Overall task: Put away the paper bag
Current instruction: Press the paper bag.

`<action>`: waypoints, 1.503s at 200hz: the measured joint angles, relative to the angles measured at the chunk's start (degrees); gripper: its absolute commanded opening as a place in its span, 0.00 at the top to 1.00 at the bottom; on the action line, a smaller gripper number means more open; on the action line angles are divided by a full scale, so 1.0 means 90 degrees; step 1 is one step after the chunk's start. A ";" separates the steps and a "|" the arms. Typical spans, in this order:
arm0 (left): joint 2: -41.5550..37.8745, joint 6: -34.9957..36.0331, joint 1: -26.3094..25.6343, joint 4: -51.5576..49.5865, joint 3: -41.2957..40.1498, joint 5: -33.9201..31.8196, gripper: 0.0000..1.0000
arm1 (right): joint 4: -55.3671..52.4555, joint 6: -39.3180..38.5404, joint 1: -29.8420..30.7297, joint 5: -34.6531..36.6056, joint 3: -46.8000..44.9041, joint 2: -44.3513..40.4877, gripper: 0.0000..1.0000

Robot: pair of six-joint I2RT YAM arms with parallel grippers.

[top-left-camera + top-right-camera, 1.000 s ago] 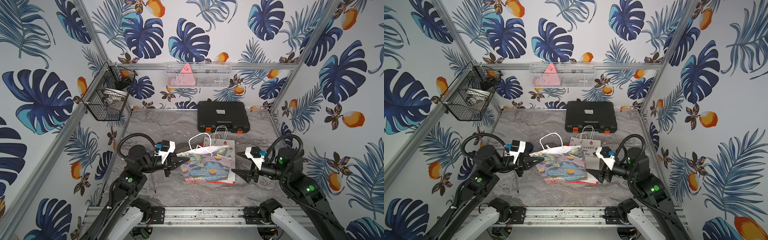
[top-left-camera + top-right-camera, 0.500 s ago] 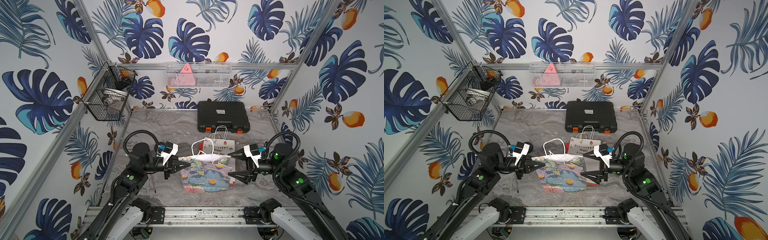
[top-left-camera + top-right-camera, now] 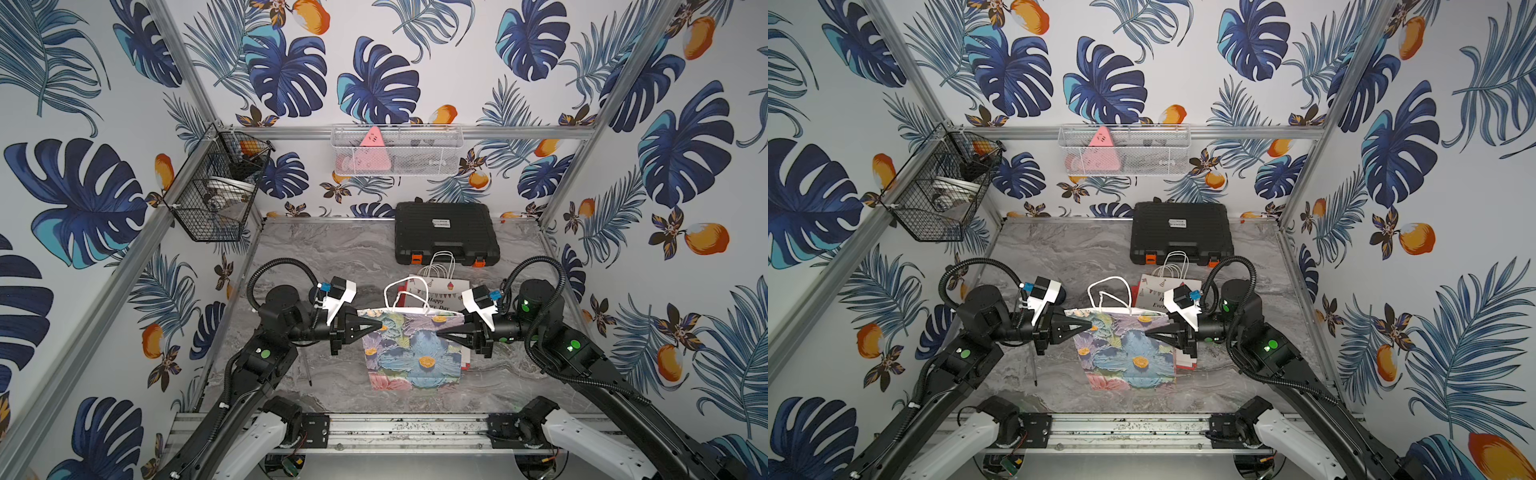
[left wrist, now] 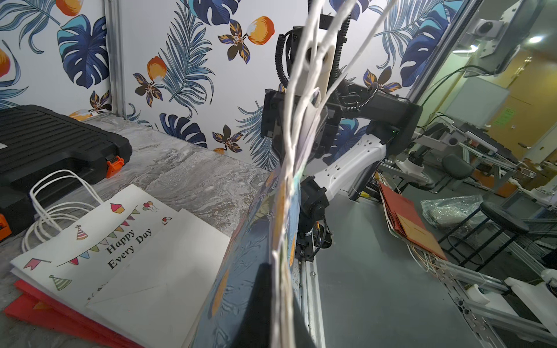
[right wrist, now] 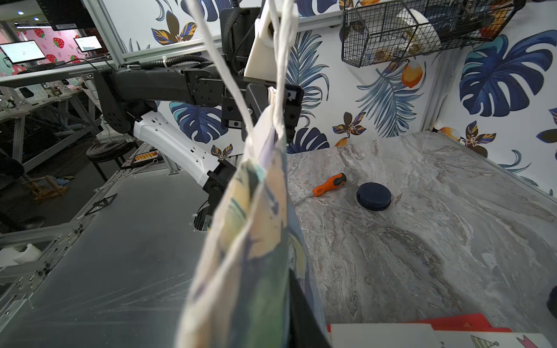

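Paper bag [image 3: 411,353] hangs flat and upright between both hands over the front of the surface [image 3: 332,257], near a stack of flat bags [image 3: 441,290]. The left hand [image 3: 380,325] pinches its top corner and the right hand [image 3: 438,333] pinches the opposite upper edge. Arms drifting apart or out of step would likely tear or drop it. Painted blue flowers, orange centres, white cord handles [image 3: 405,293].

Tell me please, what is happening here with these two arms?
Both arms hold one floral paper bag upright between them: the left gripper is shut on its upper left corner, the right gripper on its right edge. Behind it a white party bag lies flat on red bags on the table, before the black case. The floral bag is not yet put away.
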 measured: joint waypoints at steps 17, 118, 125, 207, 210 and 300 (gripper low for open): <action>-0.0056 0.0182 0.0000 -0.0357 0.0165 -0.0160 0.74 | 0.0100 0.0087 0.0010 0.0090 0.0000 0.0024 1.00; -0.0338 -0.0823 -0.0002 0.0556 -0.0539 -0.0539 1.00 | 0.0478 0.0624 0.0017 0.0561 -0.0114 -0.0160 0.73; -0.0313 -0.0818 0.0000 0.0576 -0.0505 -0.0549 1.00 | 0.0474 0.0624 0.0015 0.0607 -0.0083 -0.0216 0.72; -0.0260 -0.0554 0.0000 0.0447 -0.0427 -0.0413 1.00 | 0.0619 0.0872 0.0015 0.0612 0.0282 -0.0056 1.00; -0.0272 -0.0527 0.0000 0.0420 -0.0415 -0.0413 1.00 | 0.0619 0.0872 0.0015 0.0612 0.0274 -0.0063 0.92; -0.0221 -0.1217 0.0000 0.1090 -0.0180 -0.0386 1.00 | -0.0709 0.0408 0.0015 0.0415 0.0022 -0.0313 0.91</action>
